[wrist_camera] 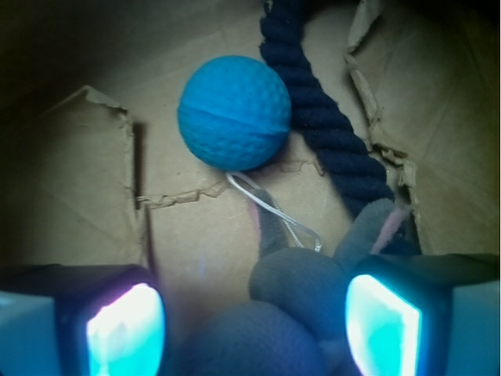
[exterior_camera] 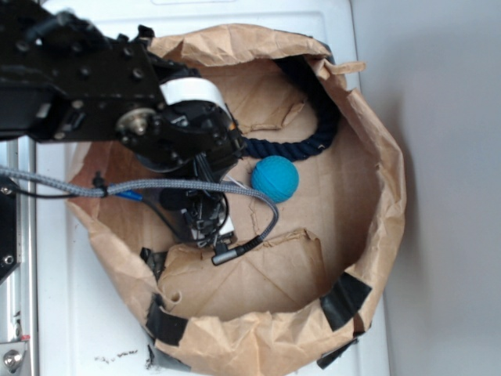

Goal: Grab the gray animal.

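Two pads of your end effector (wrist_camera: 254,321) stand apart straddling the gray animal (wrist_camera: 301,286), which lies directly below between them, nearer the right pad, the teal ball (wrist_camera: 235,112) beyond.

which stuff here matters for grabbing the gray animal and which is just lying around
Belongs to the job:
- gray animal, lying between the open fingers
- gripper

Just lying about:
- teal ball
- navy rope, beside the ball
- paper bin, holding it all
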Controlling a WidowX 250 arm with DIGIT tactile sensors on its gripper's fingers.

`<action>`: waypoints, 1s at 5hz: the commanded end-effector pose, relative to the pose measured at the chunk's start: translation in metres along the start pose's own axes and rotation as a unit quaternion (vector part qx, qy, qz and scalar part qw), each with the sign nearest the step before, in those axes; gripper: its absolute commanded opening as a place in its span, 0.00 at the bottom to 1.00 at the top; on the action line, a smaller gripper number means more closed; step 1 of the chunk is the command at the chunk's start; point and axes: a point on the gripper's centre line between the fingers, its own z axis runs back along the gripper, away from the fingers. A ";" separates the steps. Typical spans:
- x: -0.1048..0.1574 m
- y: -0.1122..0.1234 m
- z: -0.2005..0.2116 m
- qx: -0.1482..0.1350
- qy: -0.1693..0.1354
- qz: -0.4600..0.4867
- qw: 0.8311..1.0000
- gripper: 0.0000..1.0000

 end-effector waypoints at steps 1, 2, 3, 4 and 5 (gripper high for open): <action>0.003 0.014 -0.005 0.042 -0.007 0.033 0.999 1.00; -0.003 0.019 -0.023 0.059 -0.022 0.014 0.998 1.00; -0.007 0.023 -0.029 0.060 -0.033 -0.001 0.998 1.00; -0.007 0.026 -0.036 0.051 -0.047 -0.010 0.998 1.00; -0.009 0.028 -0.047 0.055 -0.050 -0.015 0.997 0.71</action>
